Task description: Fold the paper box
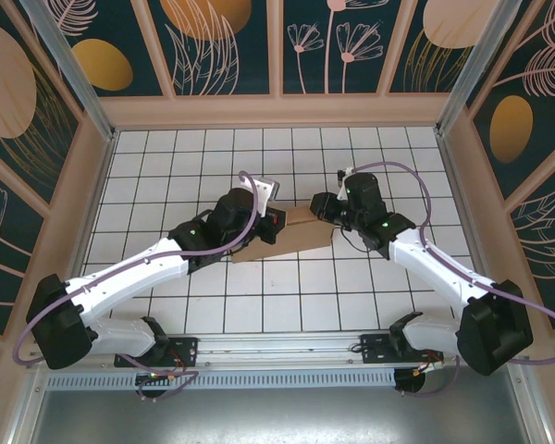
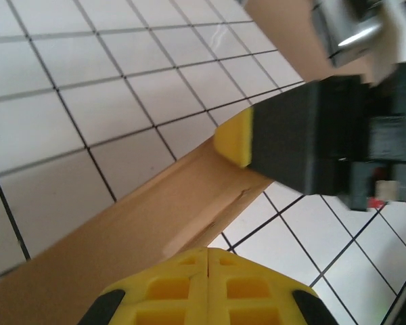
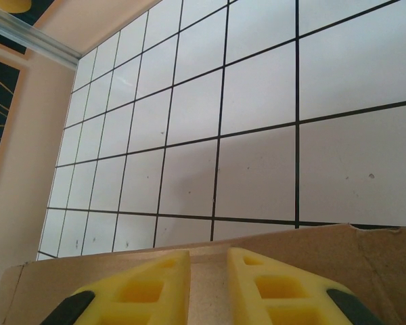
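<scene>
The paper box (image 1: pixel 296 239), plain brown cardboard, lies mid-table between my two arms. My left gripper (image 1: pixel 272 222) hangs over its left part. In the left wrist view its yellow fingers (image 2: pixel 207 252) are pressed together, shut, just above a long cardboard strip (image 2: pixel 122 237) running diagonally. My right gripper (image 1: pixel 322 209) is at the box's far right end. In the right wrist view its jaws (image 3: pixel 208 256) stand narrowly apart with a cardboard flap (image 3: pixel 365 264) between them. One of its yellow fingertips (image 2: pixel 234 139) rests against the strip's edge.
White tiled floor (image 1: pixel 287 296) surrounds the box, with dark, plant-patterned walls in pale wooden frames (image 1: pixel 277 111) at the back and both sides. The arm bases and a metal rail (image 1: pixel 277 347) line the near edge.
</scene>
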Available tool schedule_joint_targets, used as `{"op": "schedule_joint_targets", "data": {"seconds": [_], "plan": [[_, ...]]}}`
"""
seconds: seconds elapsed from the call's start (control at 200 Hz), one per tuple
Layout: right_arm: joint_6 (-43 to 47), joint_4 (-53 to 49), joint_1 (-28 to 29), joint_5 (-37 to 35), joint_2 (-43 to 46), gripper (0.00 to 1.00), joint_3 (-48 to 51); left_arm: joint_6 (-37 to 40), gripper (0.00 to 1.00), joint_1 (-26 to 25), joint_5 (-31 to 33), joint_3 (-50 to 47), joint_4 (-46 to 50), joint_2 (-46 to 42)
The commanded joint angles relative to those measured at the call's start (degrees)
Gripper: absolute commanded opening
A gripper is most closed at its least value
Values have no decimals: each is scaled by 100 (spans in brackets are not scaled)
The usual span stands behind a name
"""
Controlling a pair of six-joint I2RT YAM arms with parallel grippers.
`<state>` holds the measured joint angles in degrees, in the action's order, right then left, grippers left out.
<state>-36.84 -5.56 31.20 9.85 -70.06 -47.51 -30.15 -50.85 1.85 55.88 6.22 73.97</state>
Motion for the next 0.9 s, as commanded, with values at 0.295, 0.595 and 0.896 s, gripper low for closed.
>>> {"op": "schedule_joint_targets", "data": {"seconds": [0.295, 0.595, 0.896], "plan": [[-34, -411, 185, -99, -183, 22, 6, -1060, 0, 545, -70, -1189, -1163, -98], [450, -1108, 96, -167, 116, 35, -634, -1390, 0, 566, -198, -1536, -1327, -104], [957, -1788, -552, -168, 384, 45, -777, -1382, 0, 563, -282, -1545, -1265, -123]]}}
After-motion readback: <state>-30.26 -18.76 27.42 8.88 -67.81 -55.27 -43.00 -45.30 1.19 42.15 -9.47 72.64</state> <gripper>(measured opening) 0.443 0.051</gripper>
